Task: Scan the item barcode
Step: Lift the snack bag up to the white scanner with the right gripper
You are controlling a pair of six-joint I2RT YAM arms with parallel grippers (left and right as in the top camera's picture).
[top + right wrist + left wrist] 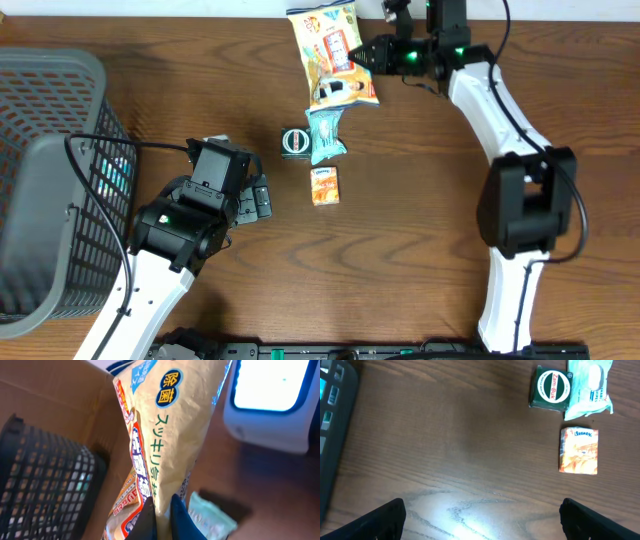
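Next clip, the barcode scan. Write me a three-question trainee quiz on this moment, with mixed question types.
1. True or false: the left gripper stands open, holding nothing.
2. Which arm grips the printed bag? A left, B right, C neither.
3. What lies right beside the green tin?
Key: 1 true; 2 B, the right gripper; 3 the wipes pack.

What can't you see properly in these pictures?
- No barcode shows on the bag, pinched by the right gripper, in the overhead or right wrist view.
- The white device: right wrist view, its screen is washed out by glare and cut by the frame edges.
- The basket: overhead, the mesh wall hides what is inside.
- The dark thing: left wrist view, cut off by the left edge.
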